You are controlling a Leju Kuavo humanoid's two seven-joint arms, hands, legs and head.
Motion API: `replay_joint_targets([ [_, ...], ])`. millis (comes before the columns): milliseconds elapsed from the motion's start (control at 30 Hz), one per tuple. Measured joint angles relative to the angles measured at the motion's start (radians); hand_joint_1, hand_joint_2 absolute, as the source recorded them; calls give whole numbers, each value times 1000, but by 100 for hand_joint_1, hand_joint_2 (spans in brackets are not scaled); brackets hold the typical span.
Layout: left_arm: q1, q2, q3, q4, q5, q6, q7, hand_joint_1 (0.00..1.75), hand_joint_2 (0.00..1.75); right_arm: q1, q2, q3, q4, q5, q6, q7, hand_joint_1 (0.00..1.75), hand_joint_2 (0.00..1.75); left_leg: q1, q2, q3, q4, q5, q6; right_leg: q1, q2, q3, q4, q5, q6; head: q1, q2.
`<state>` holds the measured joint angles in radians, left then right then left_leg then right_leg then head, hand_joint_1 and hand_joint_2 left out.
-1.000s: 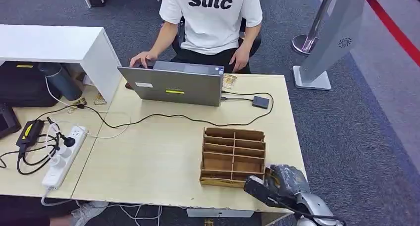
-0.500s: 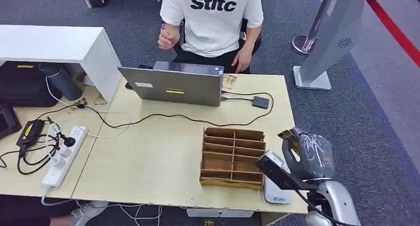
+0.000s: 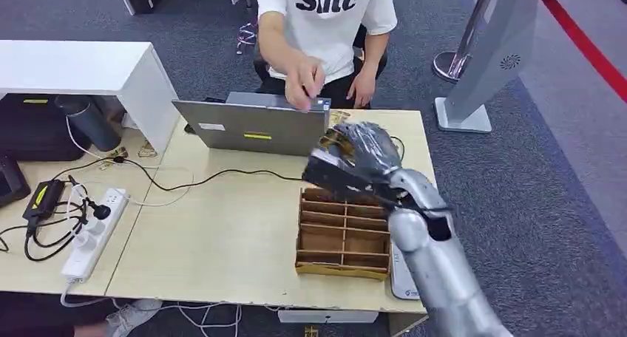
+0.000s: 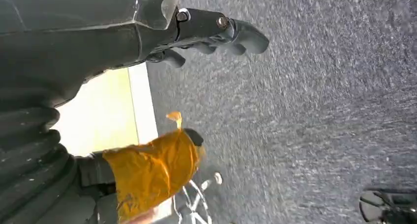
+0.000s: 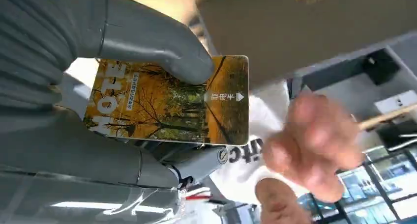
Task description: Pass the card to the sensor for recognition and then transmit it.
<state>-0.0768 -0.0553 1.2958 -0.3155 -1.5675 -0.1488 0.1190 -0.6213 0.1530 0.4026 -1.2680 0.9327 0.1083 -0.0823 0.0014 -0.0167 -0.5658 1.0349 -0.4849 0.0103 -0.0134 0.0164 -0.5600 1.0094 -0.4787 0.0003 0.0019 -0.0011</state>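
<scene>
Head view: right hand (image 3: 362,156) raised above the organizer (image 3: 344,232), gripping the card (image 5: 169,102) toward a person's hand (image 3: 304,80).

card (image 5: 169,102): glossy printed plastic, smooth, autumn-tree picture
right hand (image 3: 362,160): grey matt plastic, wrapped in clear shiny film
right arm (image 3: 436,270): silver, smooth metallic sheen
surface (image 3: 222,233): pale wood-look laminate, smooth, matt
organiser box (image 3: 344,233): brown wood or board, cannot tell which, matt
laptop (image 3: 255,126): grey lid, satin
floor (image 3: 532,189): grey carpet, rough
person's shirt (image 3: 333,19): white cloth
</scene>
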Motion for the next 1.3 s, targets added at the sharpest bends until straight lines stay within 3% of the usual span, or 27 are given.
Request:
replay_joint_targets([
  [133,0,10,-26,18,-2,-8,-3,0,175,-205,70,50,317,10,-21,27,175,175,0,-7,-3,0,3,-2,1,-6,-1,0,1,-2,-1,0],
  [300,2,12,-45,26,-3,-9,-2,0,175,-281,110,75,511,28,-57,26,175,175,1,-7,-5,0,3,-3,1,-6,-3,1,1,-2,0,0],
  [333,2,13,-49,28,-3,-9,-2,0,175,-288,114,78,534,29,-60,25,133,175,1,-7,-5,0,3,-3,1,-6,-4,1,1,-2,0,0],
  [367,2,14,-53,31,-3,-9,-2,0,175,-294,119,81,557,31,-66,22,133,175,1,-7,-6,0,3,-3,1,-6,-4,1,1,-2,0,0],
  [400,2,14,-57,31,-3,-9,-2,0,175,-300,122,82,574,34,-70,19,0,175,1,-7,-6,0,3,-3,1,-6,-4,1,1,-2,0,0],
  [1100,4,17,-71,41,-3,-8,-2,0,175,-310,148,96,605,74,-88,-8,0,175,1,-7,-7,0,3,-3,1,-6,-6,1,2,-3,0,0],
  [1300,4,15,-71,41,6,-5,4,0,175,-282,145,95,505,119,-134,9,0,175,1,-7,-7,0,3,-3,1,-6,-6,1,1,-3,0,0],
])
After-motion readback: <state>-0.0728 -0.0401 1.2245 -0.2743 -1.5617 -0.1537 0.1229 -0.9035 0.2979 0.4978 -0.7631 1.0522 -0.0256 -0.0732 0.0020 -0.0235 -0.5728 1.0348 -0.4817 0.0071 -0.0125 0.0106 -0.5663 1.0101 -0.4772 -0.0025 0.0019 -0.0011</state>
